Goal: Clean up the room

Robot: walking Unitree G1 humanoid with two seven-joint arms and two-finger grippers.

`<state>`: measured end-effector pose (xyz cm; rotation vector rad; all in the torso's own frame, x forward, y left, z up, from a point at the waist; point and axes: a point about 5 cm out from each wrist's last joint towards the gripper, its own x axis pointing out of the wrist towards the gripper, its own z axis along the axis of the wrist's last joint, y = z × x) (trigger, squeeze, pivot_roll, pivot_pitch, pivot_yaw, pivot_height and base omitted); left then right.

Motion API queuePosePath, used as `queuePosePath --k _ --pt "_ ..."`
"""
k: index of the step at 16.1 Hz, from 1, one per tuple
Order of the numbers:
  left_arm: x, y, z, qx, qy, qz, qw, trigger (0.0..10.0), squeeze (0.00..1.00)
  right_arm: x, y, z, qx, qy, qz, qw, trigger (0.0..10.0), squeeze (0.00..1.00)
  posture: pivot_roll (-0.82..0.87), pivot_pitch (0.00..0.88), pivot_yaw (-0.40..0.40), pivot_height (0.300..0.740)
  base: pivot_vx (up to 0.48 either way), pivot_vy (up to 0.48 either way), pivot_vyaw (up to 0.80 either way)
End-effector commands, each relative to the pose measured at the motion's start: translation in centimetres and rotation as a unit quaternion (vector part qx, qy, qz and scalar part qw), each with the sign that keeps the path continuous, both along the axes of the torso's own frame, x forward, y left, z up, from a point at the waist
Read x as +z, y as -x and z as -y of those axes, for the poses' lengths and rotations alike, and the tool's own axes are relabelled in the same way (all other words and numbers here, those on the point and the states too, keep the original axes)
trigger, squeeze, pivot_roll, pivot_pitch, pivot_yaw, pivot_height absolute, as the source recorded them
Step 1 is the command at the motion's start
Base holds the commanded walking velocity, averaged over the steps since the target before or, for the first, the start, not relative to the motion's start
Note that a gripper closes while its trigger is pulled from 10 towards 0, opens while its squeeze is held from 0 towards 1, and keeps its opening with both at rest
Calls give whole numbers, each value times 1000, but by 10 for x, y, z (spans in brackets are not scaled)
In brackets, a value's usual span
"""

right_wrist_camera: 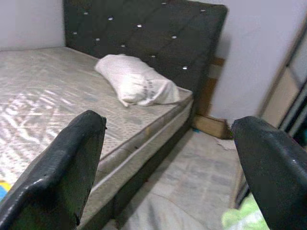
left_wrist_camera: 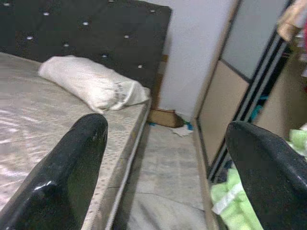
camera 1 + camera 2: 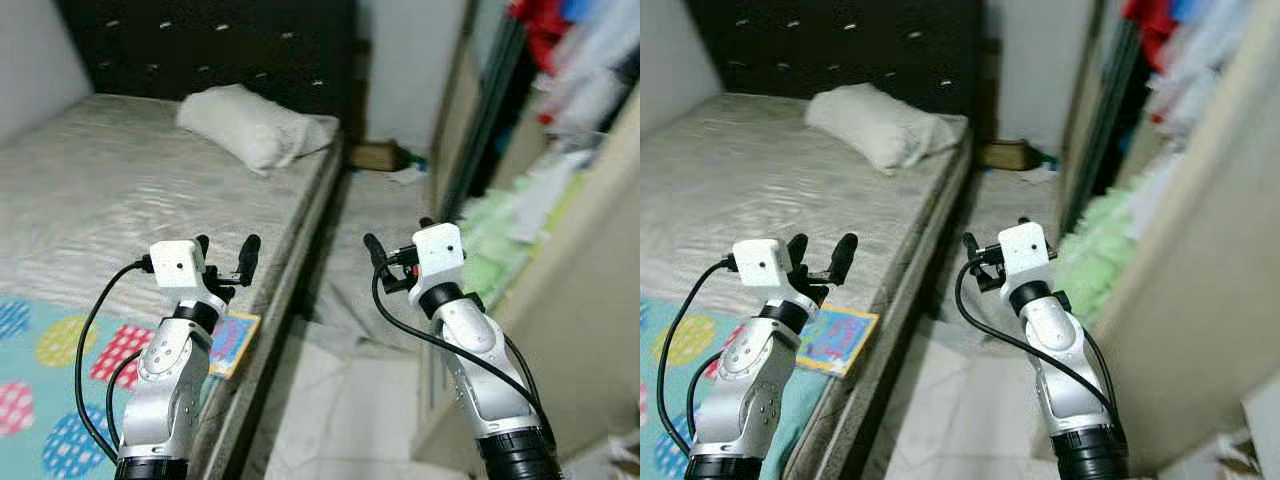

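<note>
While both end effectors gape empty, pillow [image 3: 256, 125] on bed [image 3: 110, 190].

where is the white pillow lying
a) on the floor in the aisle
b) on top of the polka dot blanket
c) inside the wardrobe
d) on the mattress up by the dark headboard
d: the white pillow lies on the bare mattress right in front of the dark tufted headboard, well away from the polka dot blanket at the near end of the bed.
</note>
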<state>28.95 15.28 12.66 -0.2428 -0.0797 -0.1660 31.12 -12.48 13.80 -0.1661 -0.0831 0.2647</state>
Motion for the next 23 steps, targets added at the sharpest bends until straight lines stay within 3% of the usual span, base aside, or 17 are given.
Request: queuePosePath --k 1,23 --pt "3 -1 -1 3 -4 4 1000 10000 0 3 -2 -2 0 0 7 1000 10000 0 -28 0 16 740 0 0 800" --pt "5 -5 1 10 -17 12 1000 10000 0 4 -3 -1 -4 -2 12 1000 10000 0 -27 0 19 740 0 0 764"
